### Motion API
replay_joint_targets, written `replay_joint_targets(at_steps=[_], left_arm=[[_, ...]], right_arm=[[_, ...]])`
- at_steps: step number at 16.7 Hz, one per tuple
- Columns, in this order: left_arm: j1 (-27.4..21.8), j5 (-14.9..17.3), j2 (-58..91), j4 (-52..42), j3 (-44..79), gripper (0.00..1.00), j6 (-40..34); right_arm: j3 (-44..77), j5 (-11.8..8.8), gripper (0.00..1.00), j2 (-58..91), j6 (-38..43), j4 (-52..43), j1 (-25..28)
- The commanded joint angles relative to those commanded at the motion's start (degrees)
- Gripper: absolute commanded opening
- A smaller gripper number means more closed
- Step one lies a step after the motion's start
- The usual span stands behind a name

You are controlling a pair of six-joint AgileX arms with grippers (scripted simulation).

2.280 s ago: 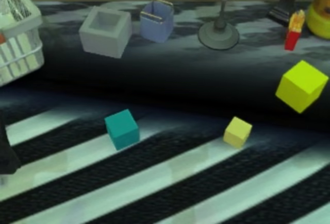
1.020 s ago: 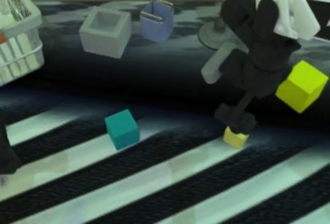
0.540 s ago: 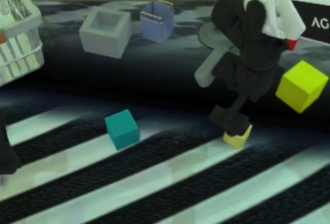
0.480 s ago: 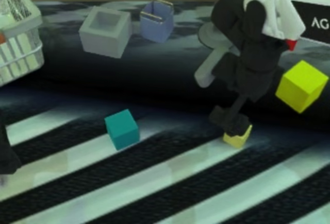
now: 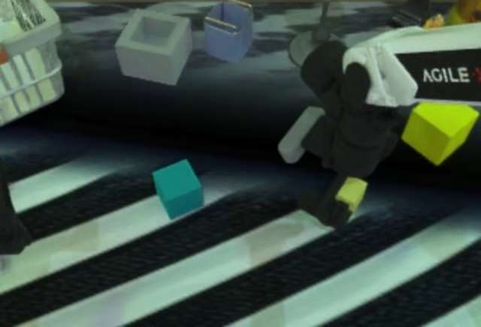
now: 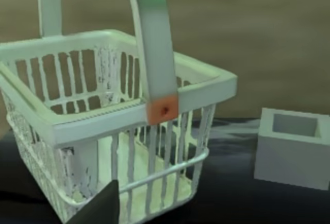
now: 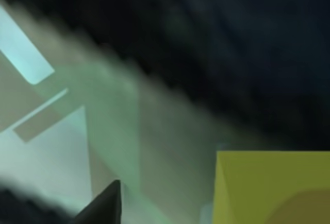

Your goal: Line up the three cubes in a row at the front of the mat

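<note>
Right now your right gripper (image 5: 337, 201) is open around the small pale yellow cube (image 5: 351, 189) over the striped mat (image 5: 225, 267). Teal cube (image 5: 178, 187) sits on the mat's left part; the large lime-yellow cube (image 5: 439, 125) lies at the right edge (on dark mottled cloth (image 5: 225, 109)). Hollow grey box (image 5: 154, 44) and white wire basket (image 6: 103, 126) look empty. Your left arm idles at the left.

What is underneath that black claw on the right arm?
The right gripper is down on the small pale yellow cube, of which only a corner shows. Below lies the striped mat. Whether the cube is touching the mat is hidden.
</note>
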Motion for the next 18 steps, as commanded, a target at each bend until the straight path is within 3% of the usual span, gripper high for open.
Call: replay_joint_targets(at_steps=[5, 18], left_arm=[[0.00, 0.00, 0.00, 0.00, 0.00, 1.00, 0.00], [0.00, 0.00, 0.00, 0.00, 0.00, 1.00, 0.00]], right_arm=[[-0.98, 0.01, 1.00, 0.95, 0.02, 1.57, 0.04], [-0.98, 0.01, 0.02, 0.95, 0.02, 1.57, 0.04]])
